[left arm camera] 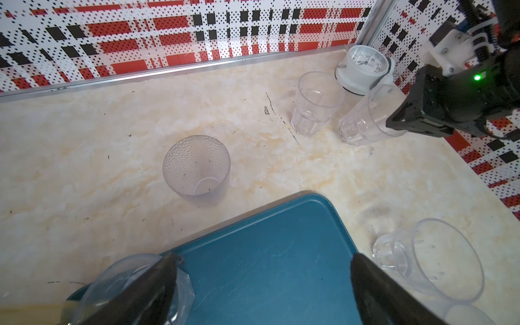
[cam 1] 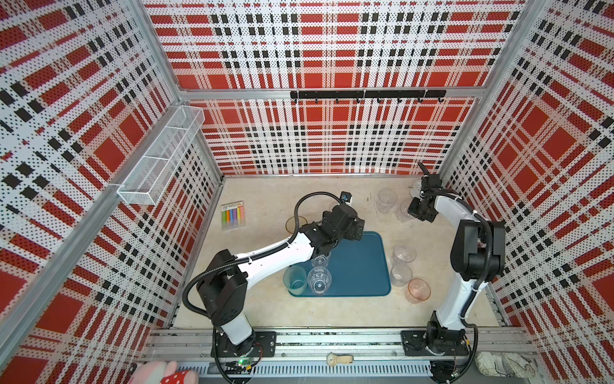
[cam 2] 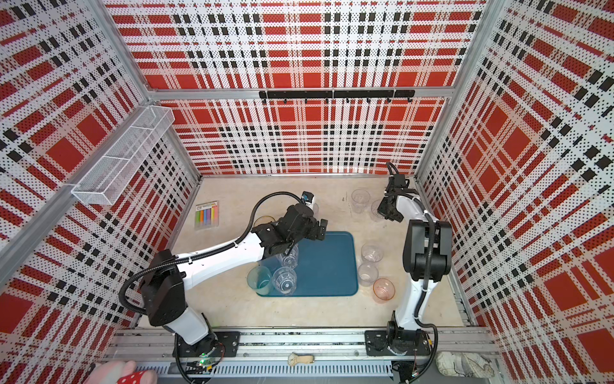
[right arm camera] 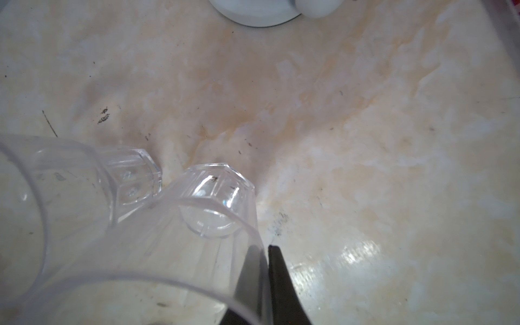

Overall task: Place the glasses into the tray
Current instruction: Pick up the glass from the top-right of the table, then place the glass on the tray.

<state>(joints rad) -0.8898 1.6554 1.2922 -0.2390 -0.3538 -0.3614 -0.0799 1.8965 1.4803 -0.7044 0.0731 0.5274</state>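
Right gripper (right arm camera: 266,251): jaws pinch clear glass (right arm camera: 146,247) rim. Left gripper (left arm camera: 264,257): jaws wide apart, empty, over tray (left arm camera: 281,222). Glass mouth cut off.

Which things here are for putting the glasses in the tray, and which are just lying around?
For the job: tray, mint-green glass, pink glass, amber glass, dimpled glass, other clear glasses, clear glass pinched by the right gripper.

Just lying about: white clock, marker pack, wire basket, wristwatch, plush toy.
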